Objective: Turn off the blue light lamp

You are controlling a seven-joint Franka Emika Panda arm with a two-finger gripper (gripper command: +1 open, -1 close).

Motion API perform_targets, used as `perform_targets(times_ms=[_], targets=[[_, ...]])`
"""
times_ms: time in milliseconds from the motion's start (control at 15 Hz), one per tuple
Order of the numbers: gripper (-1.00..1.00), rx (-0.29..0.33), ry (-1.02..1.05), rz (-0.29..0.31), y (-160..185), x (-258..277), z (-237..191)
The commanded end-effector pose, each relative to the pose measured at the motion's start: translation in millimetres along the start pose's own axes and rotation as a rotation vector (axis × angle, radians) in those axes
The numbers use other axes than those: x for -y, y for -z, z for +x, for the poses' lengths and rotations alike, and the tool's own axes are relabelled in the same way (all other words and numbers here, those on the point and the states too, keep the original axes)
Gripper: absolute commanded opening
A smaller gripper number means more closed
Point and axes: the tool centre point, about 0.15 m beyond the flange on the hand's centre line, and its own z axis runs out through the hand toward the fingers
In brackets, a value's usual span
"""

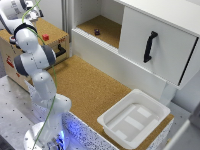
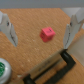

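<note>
A blue glow (image 1: 71, 127) shines on the speckled surface beside the arm's base in the exterior view; the blue light lamp's body cannot be made out there. My arm reaches up to the exterior view's left, over a wooden box (image 1: 56, 31). In the wrist view my gripper (image 2: 40, 46) is open, its fingers (image 2: 8, 29) spread wide with nothing between them. It hovers above the cork top, where a small red cube (image 2: 47, 33) lies between the finger lines. The same red cube (image 1: 45, 37) shows on the box top.
A black handle (image 2: 54, 69) runs along the box edge, and a green round object (image 2: 3, 70) sits partly in view beside it. A white cabinet with an open shelf (image 1: 100, 30) and a black-handled door (image 1: 149, 46) stands behind. A white tray (image 1: 134, 118) rests on the cork table.
</note>
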Motion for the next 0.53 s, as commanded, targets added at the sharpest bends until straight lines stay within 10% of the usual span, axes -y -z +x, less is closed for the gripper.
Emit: perform_targets(times_ms=[0,467], targets=[[1.0,-0.021,-0.227,0.089,-57,-53,-65],[1.0,-0.057,-0.668,0.191,-90,-79,-109]])
